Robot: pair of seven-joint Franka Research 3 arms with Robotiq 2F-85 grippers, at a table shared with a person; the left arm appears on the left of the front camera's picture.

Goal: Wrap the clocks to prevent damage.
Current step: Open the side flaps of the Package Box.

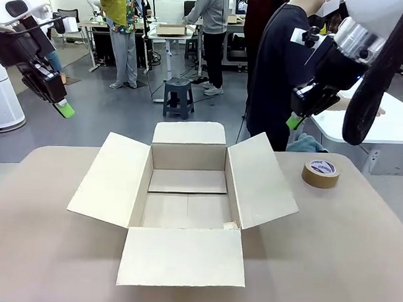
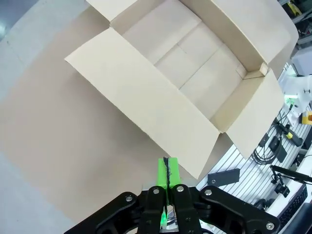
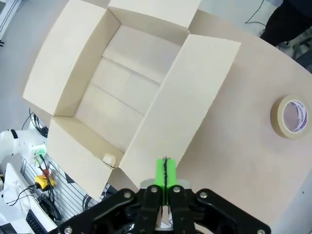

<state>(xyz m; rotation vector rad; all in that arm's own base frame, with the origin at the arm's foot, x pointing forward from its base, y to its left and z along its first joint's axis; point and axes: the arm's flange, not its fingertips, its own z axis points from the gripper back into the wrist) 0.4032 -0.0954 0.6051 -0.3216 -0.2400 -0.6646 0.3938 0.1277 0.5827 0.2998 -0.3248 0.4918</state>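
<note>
You have the open cardboard box (image 1: 181,256) at the middle of the table (image 1: 39,251), all four flaps folded out. Your left gripper (image 1: 66,110) hangs in the air above and left of the box, its green pads (image 2: 162,173) pressed together on nothing. Your right gripper (image 1: 294,121) hangs above and right of the box, likewise closed on nothing. A tape roll (image 1: 320,173) lies flat just right of the box's right flap. A person (image 1: 274,67) stands beyond the box.

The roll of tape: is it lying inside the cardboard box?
No, the roll of tape lies on the table, outside the cardboard box.
</note>
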